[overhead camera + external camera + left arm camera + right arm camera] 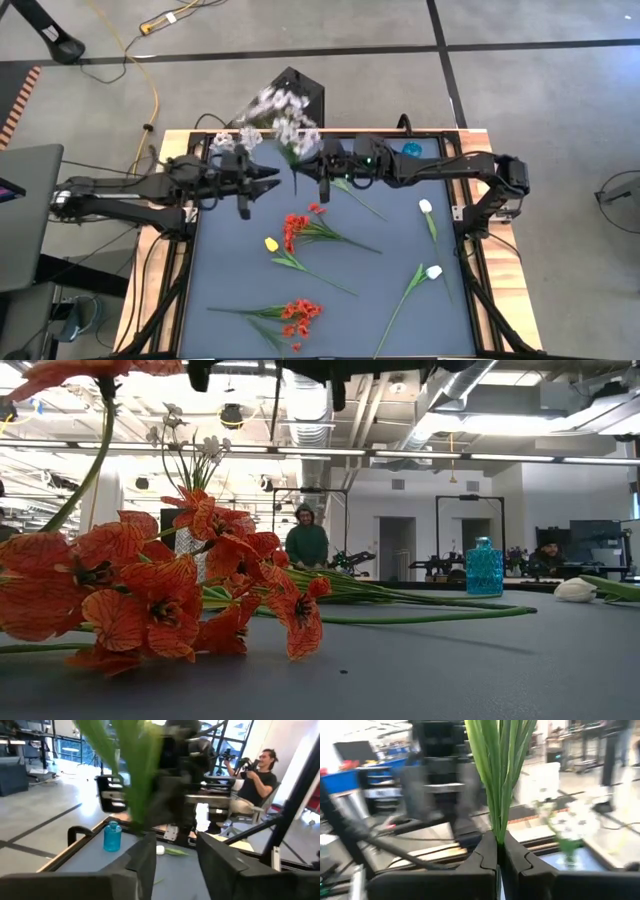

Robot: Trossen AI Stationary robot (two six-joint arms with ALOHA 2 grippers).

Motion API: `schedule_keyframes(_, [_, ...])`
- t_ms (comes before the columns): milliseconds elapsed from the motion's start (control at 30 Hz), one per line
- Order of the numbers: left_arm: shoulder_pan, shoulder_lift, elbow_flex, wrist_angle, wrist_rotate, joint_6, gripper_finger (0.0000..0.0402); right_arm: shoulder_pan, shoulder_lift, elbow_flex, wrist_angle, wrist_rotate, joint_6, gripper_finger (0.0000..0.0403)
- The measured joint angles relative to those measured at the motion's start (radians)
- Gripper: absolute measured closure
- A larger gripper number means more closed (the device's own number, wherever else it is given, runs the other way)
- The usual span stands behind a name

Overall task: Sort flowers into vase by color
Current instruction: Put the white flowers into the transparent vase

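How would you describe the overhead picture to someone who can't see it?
Two dark robot arms meet at the table's far edge, the right end effector shut on the green stem of a pale sprig beside the open left end effector. Red blossom clusters, a yellow tulip and two white tulips lie on the grey table.

Back edge crowded, front right of desk (pixel 215 270) open
Both tools meet at back centre: right tool (pixel 322 187) clamps sprig (pixel 285 125), left tool (pixel 262 180) just beside. Blue bottle (pixel 412 150) back right. Flowers (pixel 300 232) scattered mid-desk; bare strip along left side.
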Motion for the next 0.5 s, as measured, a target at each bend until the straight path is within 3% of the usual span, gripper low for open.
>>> schedule_keyframes(133, [0.001,-0.132,0.0,-0.172,-0.016,-0.032,0.0238,-0.056,0.0,-0.014,0.132,0.0,0.013,0.0377])
schedule_keyframes(233, [0.0,-0.21,0.0,-0.33,-0.041,-0.132,0.0229,-0.114,0.03,-0.057,0.369,0.005,0.084,0.0377])
schedule_keyframes(367, [0.001,-0.253,0.0,-0.541,-0.101,-0.316,0.0228,-0.182,0.183,-0.07,0.621,0.017,0.238,0.0377])
schedule_keyframes(500, [0.0,-0.249,0.0,-0.647,-0.1,-0.415,0.0228,-0.208,0.353,0.03,0.69,0.025,0.252,0.0377])
